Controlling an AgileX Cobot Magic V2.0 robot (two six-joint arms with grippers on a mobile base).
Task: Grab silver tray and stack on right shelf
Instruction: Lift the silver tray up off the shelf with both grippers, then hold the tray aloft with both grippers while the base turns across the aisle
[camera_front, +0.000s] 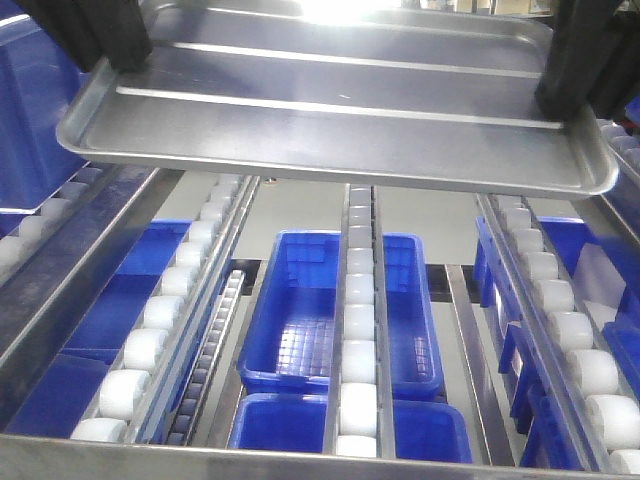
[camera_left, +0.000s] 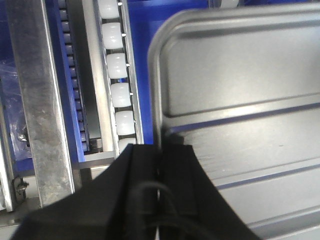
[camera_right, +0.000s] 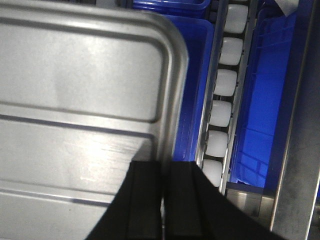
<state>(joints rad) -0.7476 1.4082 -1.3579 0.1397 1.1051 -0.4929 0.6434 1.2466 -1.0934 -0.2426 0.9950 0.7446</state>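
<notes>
The silver tray (camera_front: 330, 110) hangs level in the air above a shelf (camera_front: 300, 458), a steel rack with lanes of white rollers (camera_front: 358, 330). My left gripper (camera_front: 105, 50) is shut on the tray's left rim. My right gripper (camera_front: 575, 85) is shut on its right rim. In the left wrist view the gripper (camera_left: 161, 150) pinches the rim of the tray (camera_left: 240, 100). In the right wrist view the gripper (camera_right: 165, 167) pinches the rim of the tray (camera_right: 80, 90). The tray's ridges show across its floor.
Blue plastic bins (camera_front: 310, 310) sit on a lower level under the roller lanes, also in the right wrist view (camera_right: 260, 100). Steel side rails (camera_front: 80, 280) slope along the left and right (camera_front: 545, 330). A steel rail runs left of the tray.
</notes>
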